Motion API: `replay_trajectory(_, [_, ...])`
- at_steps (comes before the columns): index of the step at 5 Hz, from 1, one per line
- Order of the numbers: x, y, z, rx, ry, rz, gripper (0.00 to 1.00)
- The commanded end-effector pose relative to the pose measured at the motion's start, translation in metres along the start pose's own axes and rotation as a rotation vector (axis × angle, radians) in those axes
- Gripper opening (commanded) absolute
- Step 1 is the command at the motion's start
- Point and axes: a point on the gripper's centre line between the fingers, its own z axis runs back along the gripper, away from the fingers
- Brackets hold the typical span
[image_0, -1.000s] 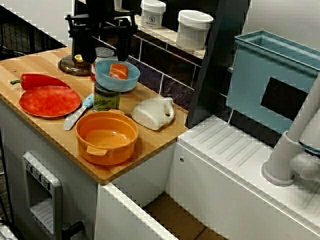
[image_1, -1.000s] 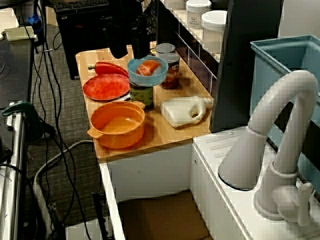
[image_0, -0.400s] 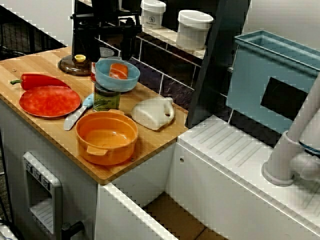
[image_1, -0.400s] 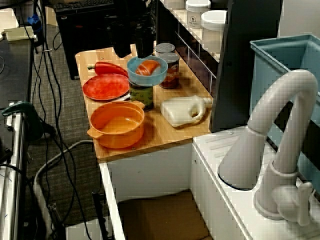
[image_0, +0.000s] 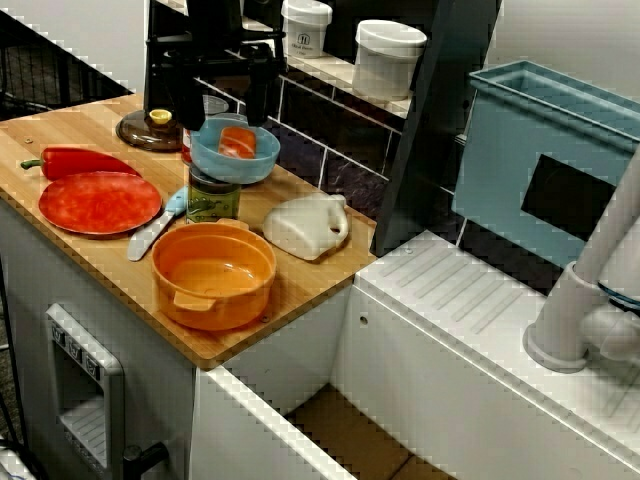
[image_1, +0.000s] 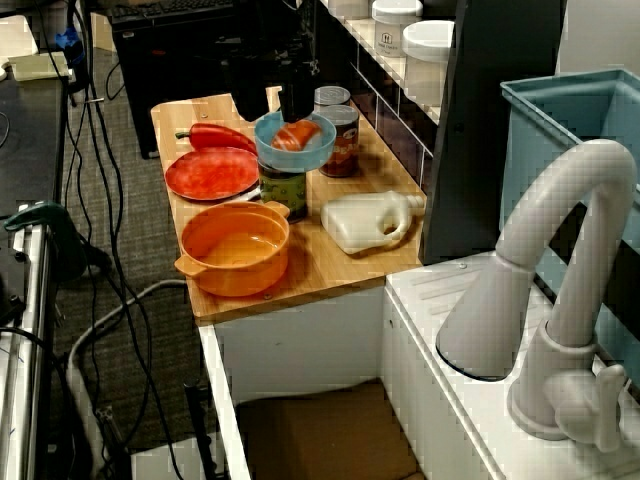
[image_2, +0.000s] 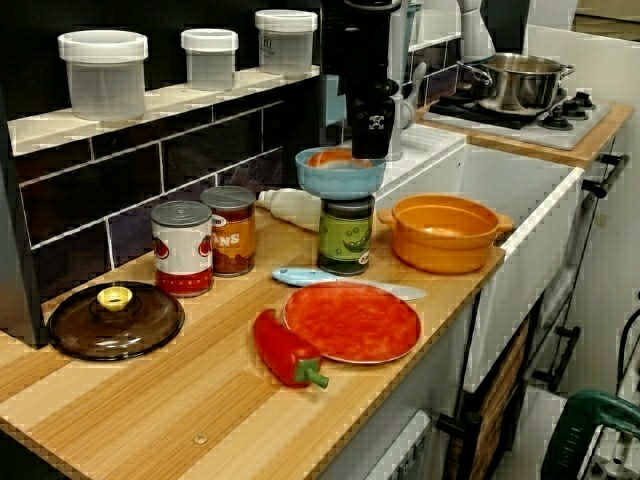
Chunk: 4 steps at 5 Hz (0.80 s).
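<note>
My black gripper (image_0: 224, 108) hangs open and empty just above a blue bowl (image_0: 235, 162), one finger on each side of it. In the bowl lies an orange salmon-like piece (image_0: 237, 142), and the bowl rests on a green jar (image_0: 212, 198). In the view over the tap, the gripper (image_1: 270, 103) sits over the bowl (image_1: 293, 150) and the piece (image_1: 295, 135). In the view along the counter, one finger (image_2: 372, 130) hangs edge-on at the bowl's (image_2: 340, 178) far rim, above the jar (image_2: 345, 235). I cannot tell whether the fingers touch the bowl.
On the wooden counter are an orange pot (image_0: 215, 300), a red plate (image_0: 98, 202), a red pepper (image_0: 80, 160), a blue-handled knife (image_0: 155, 228) and a white jug (image_0: 305, 225) on its side. Two cans (image_2: 181, 247) and a glass lid (image_2: 113, 318) stand by the tiled wall. A sink tap (image_1: 560, 260) rises at right.
The open gripper has shifted only slightly, staying just above the bowl. The bowl and everything else stayed put.
</note>
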Motion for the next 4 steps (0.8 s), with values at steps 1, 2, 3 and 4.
replay_trajectory(1, [0.0090,-0.0015,0.0041,-0.007,-0.030,-0.007,1.00])
replay_trajectory(2, [0.0109,-0.0025,0.0011,-0.003,-0.028,-0.006,1.00])
replay_trajectory(3, [0.0115,-0.0033,-0.0007,0.000,-0.025,-0.006,1.00])
replay_trajectory(4, [0.0116,-0.0035,-0.0035,0.003,-0.025,-0.005,1.00])
